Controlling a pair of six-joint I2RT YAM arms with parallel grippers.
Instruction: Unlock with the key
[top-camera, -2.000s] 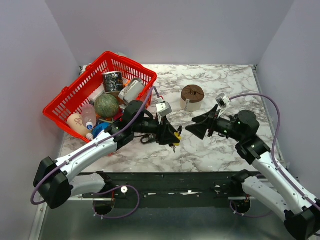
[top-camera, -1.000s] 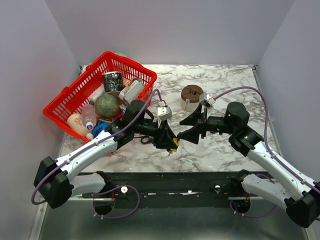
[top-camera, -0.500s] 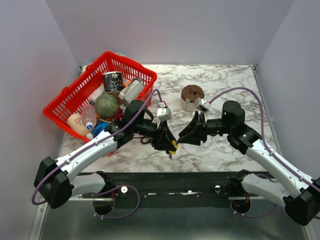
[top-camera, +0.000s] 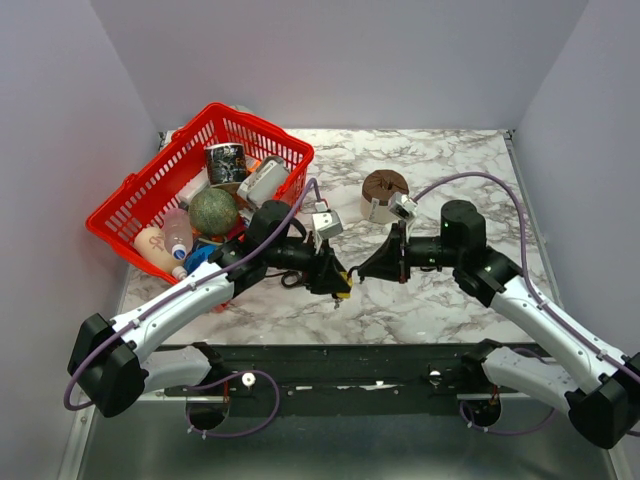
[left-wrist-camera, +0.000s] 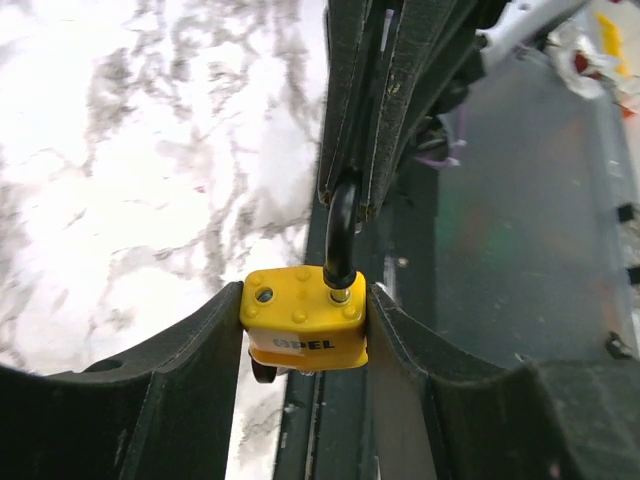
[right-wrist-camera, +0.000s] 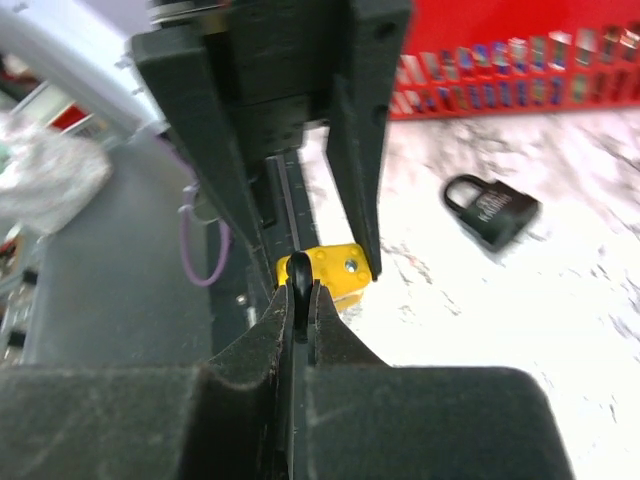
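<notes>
Above the marbled bench (top-camera: 450, 160), left gripper (top-camera: 336, 280) and right gripper (top-camera: 360, 274) meet. Left wrist: left clamps the yellow-bodied padlock (left-wrist-camera: 305, 325); the tiny black-headed key (left-wrist-camera: 262, 372) seemingly hangs beneath. Right wrist: right pinches its black steel shackle (right-wrist-camera: 300, 292). Shackle-pulling stage, I'd say; next needs a straight tug.

"Where can a hand pass?"

"On the far right. The white marble-patterned tabletop (top-camera: 470, 160) lies bare from the brown round block (top-camera: 384, 190) to the right wall."

"And the middle?"

"Blocked. The left gripper (top-camera: 340, 282) and the right gripper (top-camera: 358, 273) meet there, both clamped on the yellow padlock with a black shackle (left-wrist-camera: 305, 325)."

"The left?"

"The full red plastic mesh basket (top-camera: 263, 127) fills the far left. A black padlock (right-wrist-camera: 492, 212) lies on the tabletop between it and the grippers."
</notes>
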